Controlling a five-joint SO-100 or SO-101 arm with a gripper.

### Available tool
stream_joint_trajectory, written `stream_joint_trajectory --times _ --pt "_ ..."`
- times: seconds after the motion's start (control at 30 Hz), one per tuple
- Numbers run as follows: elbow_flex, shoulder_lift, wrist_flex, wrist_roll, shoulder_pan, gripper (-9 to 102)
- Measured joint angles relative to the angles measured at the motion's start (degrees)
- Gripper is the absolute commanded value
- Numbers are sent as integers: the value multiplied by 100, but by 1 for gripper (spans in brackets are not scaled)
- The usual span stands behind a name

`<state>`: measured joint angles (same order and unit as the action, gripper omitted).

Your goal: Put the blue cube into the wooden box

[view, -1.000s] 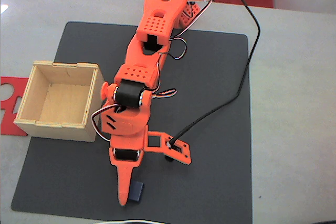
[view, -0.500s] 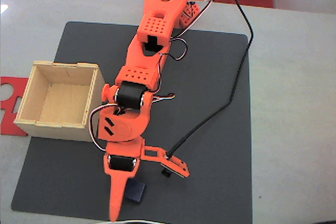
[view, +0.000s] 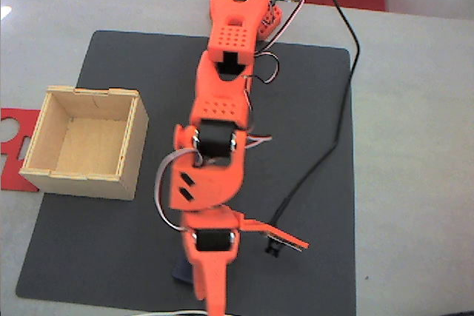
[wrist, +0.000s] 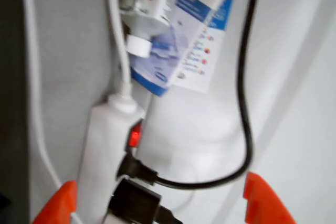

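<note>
Fixed view: the orange printed arm reaches down over the dark grey rectangular mat (view: 96, 257) lying on the pale grey counter (view: 415, 146).
Tool (view: 211, 297): orange two-finger tool at the near edge of the mat; in the fixed view the wrist hides how the fingers stand, so released or clenched cannot be told.
Blue cube (view: 181, 270): the small, dark navy cube shows as a sliver at the tool's left side, on the mat, largely hidden under the wrist; whether it is touched cannot be told.
Wooden box (view: 52, 175): the square, light plywood box sits up and to the left of the tool, well apart, with nothing inside.
Wrist view: two orange finger tips (wrist: 58, 208) stand apart at the bottom corners, with a white power strip (wrist: 105, 150) between them.
Progress: the cube is not yet lifted; grasping, carrying and dropping it in the box remain, as judged.
</note>
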<state>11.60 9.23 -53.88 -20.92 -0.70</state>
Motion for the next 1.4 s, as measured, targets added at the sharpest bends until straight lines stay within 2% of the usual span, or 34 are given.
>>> stream_joint_trajectory --times 0.13,0.43,1.07,1.27,1.4 --pt "-9 -79 -132 -237 53 41" --pt "0 -88 -1266 -659 0 41" --pt "0 782 -3665 -369 817 39" --pt "0 809 -3867 -536 1072 38" --pt "0 809 -3322 -448 1020 39"
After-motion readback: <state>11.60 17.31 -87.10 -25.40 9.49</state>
